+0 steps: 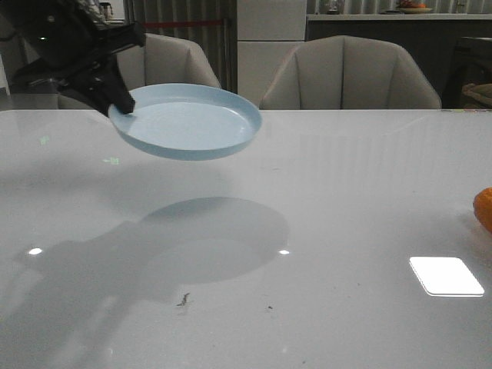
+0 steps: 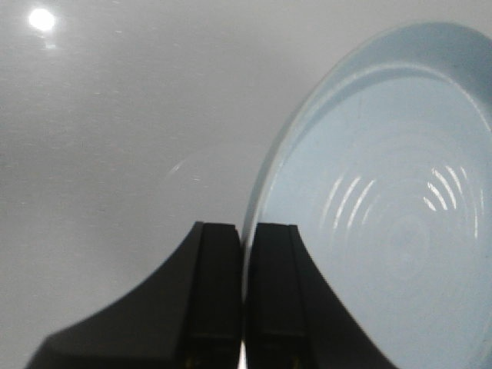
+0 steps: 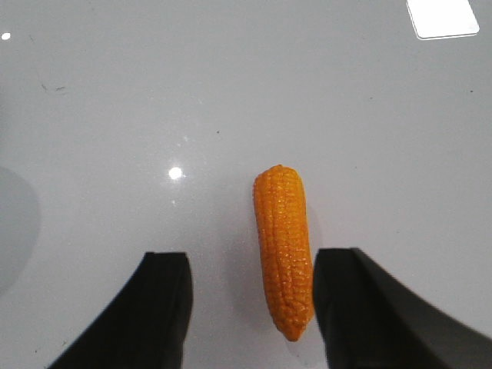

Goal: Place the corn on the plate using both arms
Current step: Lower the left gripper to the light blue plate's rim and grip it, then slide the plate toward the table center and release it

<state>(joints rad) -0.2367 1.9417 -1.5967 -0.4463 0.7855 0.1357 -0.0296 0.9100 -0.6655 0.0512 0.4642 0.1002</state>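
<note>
My left gripper (image 1: 123, 105) is shut on the rim of the pale blue plate (image 1: 188, 121) and holds it in the air above the table, tilted a little; its shadow lies on the table below. In the left wrist view the plate (image 2: 384, 223) fills one side and its rim runs between the black fingers (image 2: 217, 292) of the gripper (image 2: 246, 254). The orange corn (image 3: 283, 250) lies on the table well below the open fingers of my right gripper (image 3: 250, 296). In the front view only an orange bit of the corn (image 1: 484, 209) shows at the right edge.
The white glossy table (image 1: 307, 231) carries bright light reflections (image 1: 446, 275). Two beige chairs (image 1: 350, 73) stand behind its far edge. A dark counter runs along the back wall.
</note>
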